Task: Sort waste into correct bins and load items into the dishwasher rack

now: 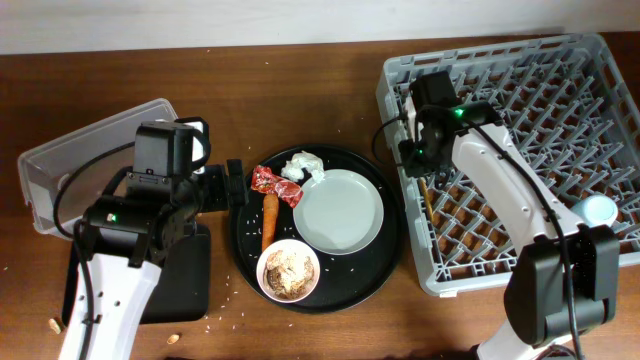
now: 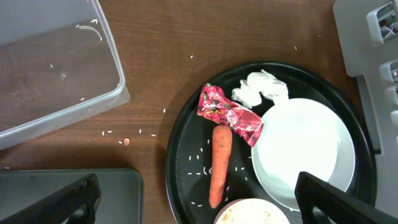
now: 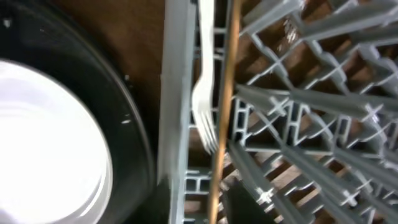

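Note:
On the round black tray (image 1: 385, 262) lie a pale plate (image 1: 338, 210), a white bowl (image 1: 289, 270) of brown scraps, an orange carrot (image 1: 269, 220), a red wrapper (image 1: 275, 185) and a white tissue (image 1: 303, 167). My left gripper (image 1: 235, 185) is open and empty above the tray's left edge; in the left wrist view its fingers (image 2: 199, 205) straddle the carrot (image 2: 221, 162), below the wrapper (image 2: 229, 115). My right gripper (image 1: 420, 160) hangs over the left side of the grey rack (image 1: 530, 140). Its fingers (image 3: 208, 199) are apart around a wooden chopstick (image 3: 224, 106) beside a white fork (image 3: 204, 93).
The clear tub (image 1: 90, 160) stands at the far left and the shallow black tray (image 1: 185, 270) lies in front of it. A blue cup (image 1: 598, 210) sits in the rack's right side. Rice grains are scattered on the wood.

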Action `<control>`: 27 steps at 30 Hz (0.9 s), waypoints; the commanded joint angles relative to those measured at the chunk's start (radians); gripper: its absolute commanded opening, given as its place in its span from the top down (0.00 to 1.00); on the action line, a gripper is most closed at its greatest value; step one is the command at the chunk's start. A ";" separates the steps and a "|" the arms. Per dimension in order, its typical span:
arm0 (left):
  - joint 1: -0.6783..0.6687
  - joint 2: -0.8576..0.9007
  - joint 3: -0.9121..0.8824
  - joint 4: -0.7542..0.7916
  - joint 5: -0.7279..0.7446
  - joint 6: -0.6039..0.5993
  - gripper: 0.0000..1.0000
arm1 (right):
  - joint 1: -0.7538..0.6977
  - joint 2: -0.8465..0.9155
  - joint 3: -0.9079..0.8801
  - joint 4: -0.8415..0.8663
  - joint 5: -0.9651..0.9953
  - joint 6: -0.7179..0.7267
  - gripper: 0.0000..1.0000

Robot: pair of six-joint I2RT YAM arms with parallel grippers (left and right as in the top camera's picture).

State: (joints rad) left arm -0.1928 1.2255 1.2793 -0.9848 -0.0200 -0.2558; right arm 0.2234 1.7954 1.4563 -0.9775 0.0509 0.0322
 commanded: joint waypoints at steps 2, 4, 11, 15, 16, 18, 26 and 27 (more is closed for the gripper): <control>0.006 -0.012 0.001 -0.002 -0.013 -0.013 0.01 | 0.005 -0.214 0.111 -0.086 -0.108 0.081 0.56; 0.006 -0.012 0.001 -0.002 -0.013 -0.013 0.01 | 0.005 -0.396 0.124 -0.093 -0.165 0.081 0.50; 0.006 -0.012 0.001 -0.002 -0.013 -0.013 0.01 | 0.005 -0.862 0.124 -0.224 -0.176 0.070 0.01; 0.006 -0.012 0.001 -0.002 -0.014 -0.013 0.01 | 0.030 -0.773 0.057 -0.276 -0.399 0.154 0.20; 0.006 -0.012 0.001 -0.002 -0.013 -0.013 0.01 | 0.064 -0.715 0.005 -0.291 -0.399 0.231 0.20; 0.006 -0.012 0.001 -0.002 -0.013 -0.013 0.01 | 0.159 -0.457 -0.155 -0.208 -0.284 0.478 0.23; 0.006 -0.012 0.001 -0.002 -0.013 -0.013 0.01 | 0.286 0.175 -0.191 -0.006 -0.169 0.756 0.34; 0.006 -0.012 0.001 -0.002 -0.013 -0.013 0.01 | 0.286 0.182 -0.200 0.010 -0.170 0.770 0.52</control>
State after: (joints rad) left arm -0.1928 1.2228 1.2793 -0.9852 -0.0269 -0.2558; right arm 0.5068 1.9602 1.2720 -0.9859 -0.1631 0.7410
